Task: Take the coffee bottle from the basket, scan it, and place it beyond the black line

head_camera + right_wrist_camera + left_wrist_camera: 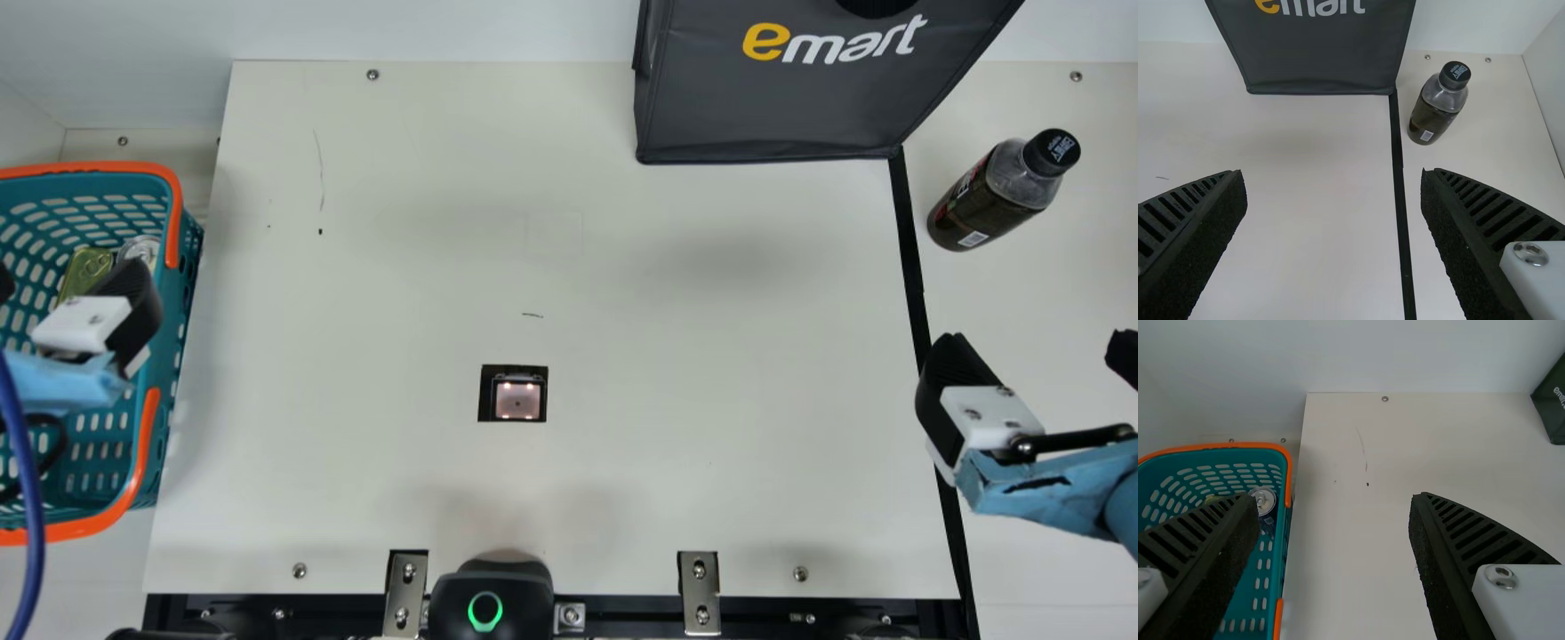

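At the left, the basket (188, 258) was partly covered by the left gripper (1330, 499), whose fingers were spread, nothing clasped; one was cut off at the main view's edge. Just past the black line (907, 231), the coffee bottle (991, 196) was seen upright, long axis vertical, its far side hidden. It was faced from the table's near side by the closer right gripper (1331, 175), parted and unloaded; only withdrawal seemed to be needed.
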{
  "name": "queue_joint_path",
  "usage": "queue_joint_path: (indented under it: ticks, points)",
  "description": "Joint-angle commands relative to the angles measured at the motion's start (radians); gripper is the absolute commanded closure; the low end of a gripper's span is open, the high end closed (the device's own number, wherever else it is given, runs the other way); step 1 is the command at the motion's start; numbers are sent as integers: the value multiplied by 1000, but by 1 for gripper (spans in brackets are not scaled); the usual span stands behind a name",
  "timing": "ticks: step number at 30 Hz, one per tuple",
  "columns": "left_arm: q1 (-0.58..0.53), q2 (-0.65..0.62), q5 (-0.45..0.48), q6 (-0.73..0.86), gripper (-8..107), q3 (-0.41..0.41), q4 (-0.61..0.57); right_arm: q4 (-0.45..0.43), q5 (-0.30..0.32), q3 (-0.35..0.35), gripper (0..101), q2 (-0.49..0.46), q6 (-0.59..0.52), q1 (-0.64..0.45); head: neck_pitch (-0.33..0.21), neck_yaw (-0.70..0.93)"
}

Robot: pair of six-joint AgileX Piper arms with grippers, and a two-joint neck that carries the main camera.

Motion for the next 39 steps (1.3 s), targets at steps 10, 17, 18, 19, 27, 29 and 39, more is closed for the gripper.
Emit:
queue_joint_path:
  ticks: [10,17,18,19,27,29,39]
  points:
    - [29,-46,158,69,9,-99,-50,0,0,0,10,0,0,0,-27,3]
    - [29,-47,177,74,9,-104,-52,0,-1,0,10,0,0,0,-27,3]
    - [29,-47,177,74,9,-104,-52,0,-1,0,10,0,0,0,-27,3]
    - [29,-47,179,74,9,-104,-52,0,-1,0,10,0,0,0,-27,3]
    - [29,-47,179,74,9,-104,-52,0,-1,0,10,0,0,0,-27,3]
    - [29,-47,179,74,9,-104,-52,0,-1,0,10,0,0,0,-27,3]
    - [29,-47,179,74,9,-104,-52,0,-1,0,10,0,0,0,-27,3]
